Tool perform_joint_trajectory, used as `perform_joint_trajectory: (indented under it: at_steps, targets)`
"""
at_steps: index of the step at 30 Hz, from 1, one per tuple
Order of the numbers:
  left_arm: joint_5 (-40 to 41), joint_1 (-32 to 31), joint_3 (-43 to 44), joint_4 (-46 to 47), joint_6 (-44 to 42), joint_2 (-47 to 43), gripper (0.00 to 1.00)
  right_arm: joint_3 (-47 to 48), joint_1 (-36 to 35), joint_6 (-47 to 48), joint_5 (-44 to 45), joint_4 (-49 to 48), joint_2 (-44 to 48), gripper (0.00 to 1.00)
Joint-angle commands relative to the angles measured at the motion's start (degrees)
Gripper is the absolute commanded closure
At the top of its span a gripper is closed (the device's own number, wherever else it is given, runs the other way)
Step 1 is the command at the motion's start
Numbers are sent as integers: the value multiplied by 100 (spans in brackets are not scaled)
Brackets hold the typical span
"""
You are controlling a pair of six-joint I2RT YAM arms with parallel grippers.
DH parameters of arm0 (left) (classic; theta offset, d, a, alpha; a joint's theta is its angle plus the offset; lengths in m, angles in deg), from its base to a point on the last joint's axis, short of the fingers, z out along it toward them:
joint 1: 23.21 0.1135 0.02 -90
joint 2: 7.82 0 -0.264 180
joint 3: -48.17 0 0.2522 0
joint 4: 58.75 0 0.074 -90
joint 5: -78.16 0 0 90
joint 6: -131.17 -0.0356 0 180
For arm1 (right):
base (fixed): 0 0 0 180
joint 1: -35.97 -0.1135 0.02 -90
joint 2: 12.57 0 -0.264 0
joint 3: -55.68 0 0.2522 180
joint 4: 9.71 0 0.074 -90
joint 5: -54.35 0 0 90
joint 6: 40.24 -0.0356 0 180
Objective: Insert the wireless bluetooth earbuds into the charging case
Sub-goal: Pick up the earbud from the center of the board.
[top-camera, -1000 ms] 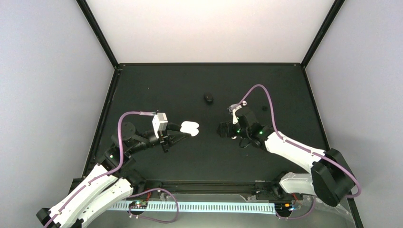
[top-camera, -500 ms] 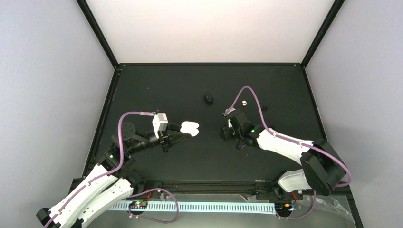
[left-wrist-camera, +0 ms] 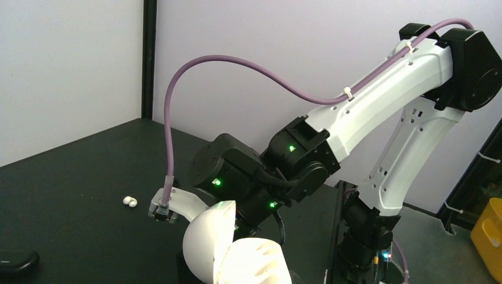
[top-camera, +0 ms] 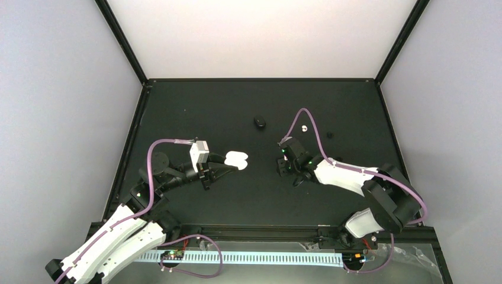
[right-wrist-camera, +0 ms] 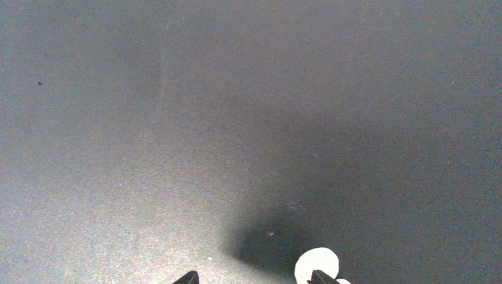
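Observation:
My left gripper point(top-camera: 231, 162) is shut on the white charging case point(top-camera: 237, 158), whose lid stands open. In the left wrist view the case point(left-wrist-camera: 254, 260) fills the bottom and its lid point(left-wrist-camera: 204, 242) tilts left. One white earbud point(top-camera: 303, 127) lies on the mat behind my right arm; the left wrist view shows this earbud point(left-wrist-camera: 129, 202) too. My right gripper point(top-camera: 279, 166) hovers low over the mat, right of the case, jaws apart with nothing between them. Another white earbud point(right-wrist-camera: 317, 264) shows right beside its right fingertip point(right-wrist-camera: 320, 276); I cannot tell whether they touch.
A small black oval case point(top-camera: 259, 122) lies at the back middle of the mat, seen also as the black case point(left-wrist-camera: 18, 261) at the left wrist view's lower left. A tiny dark speck point(top-camera: 329, 135) sits right of the far earbud.
My right gripper's jaws have narrowed and its forearm has swung lower, uncovering the earbud behind it. The left arm and the case have not moved.

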Motion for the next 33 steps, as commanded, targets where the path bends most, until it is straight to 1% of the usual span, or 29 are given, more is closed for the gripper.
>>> perform_joint_trajectory:
  at_steps: [1,10,20,33]
  targets:
    - [-35,1,149,-14,-62,-45,99,-88,63,-95,265,-172,16,52]
    - [-30,1,139,-16,-57,-19,99,-184,136,-87,230,-253,-70,57]
    - [-33,-1,141,-14,-54,-15,98,-219,208,-90,270,-235,-91,59]
    - [-23,-2,139,-12,-45,-11,98,-230,215,-123,611,-91,47,72]
